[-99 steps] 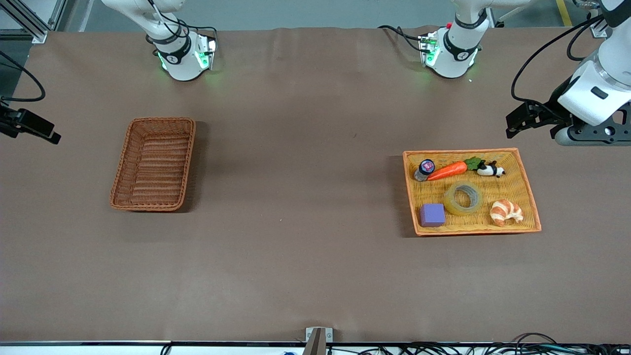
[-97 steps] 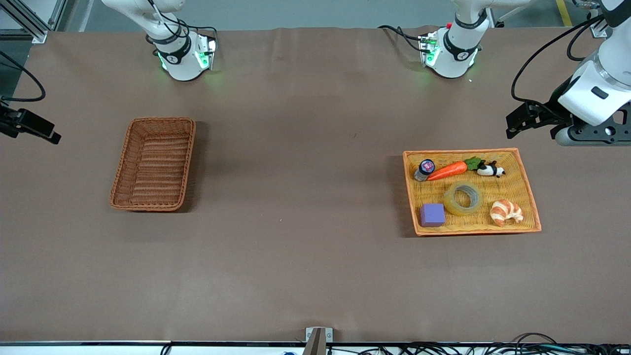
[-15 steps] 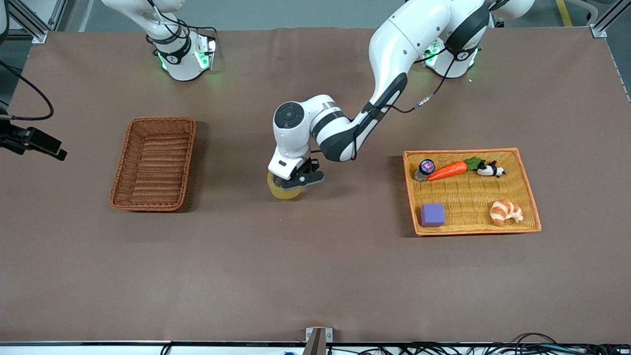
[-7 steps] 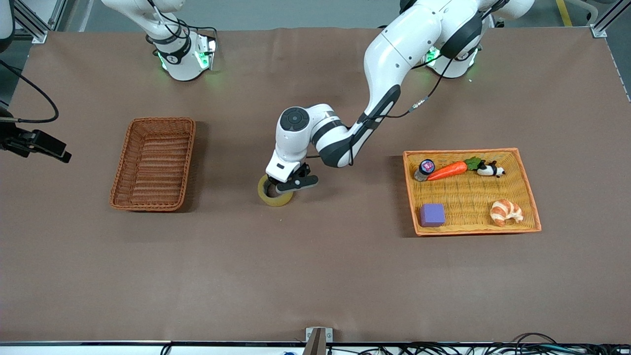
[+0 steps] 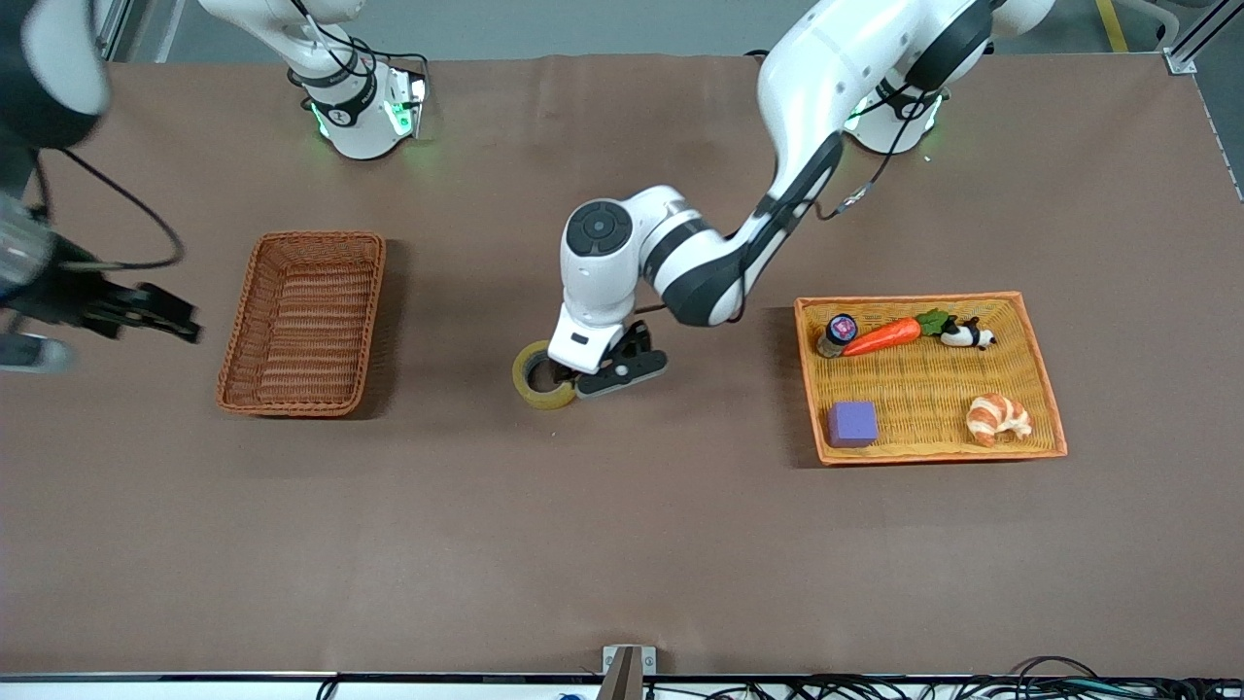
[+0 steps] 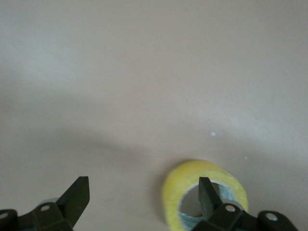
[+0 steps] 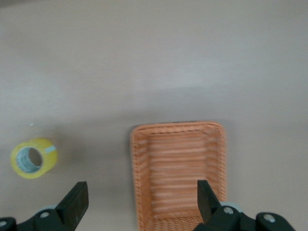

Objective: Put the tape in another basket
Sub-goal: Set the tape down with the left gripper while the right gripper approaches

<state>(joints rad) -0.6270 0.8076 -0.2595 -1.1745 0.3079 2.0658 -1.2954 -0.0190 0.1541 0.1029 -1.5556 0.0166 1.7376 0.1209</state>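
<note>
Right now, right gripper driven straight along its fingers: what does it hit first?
Likely the dark reddish-brown woven wicker basket: the open right gripper points at it from the right arm's end. Height unclear; it may clear the rim.

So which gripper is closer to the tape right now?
Left. The left gripper is open right at the tape on the table; the right gripper is open, up past the basket.

We see the tape (image 5: 540, 375) partly covered by the left gripper (image 5: 601, 367) in the front view, and its lower rim cut off in the left wrist view. The right gripper (image 5: 146, 313) is smeared with blur, its arm leaving the frame edge.
</note>
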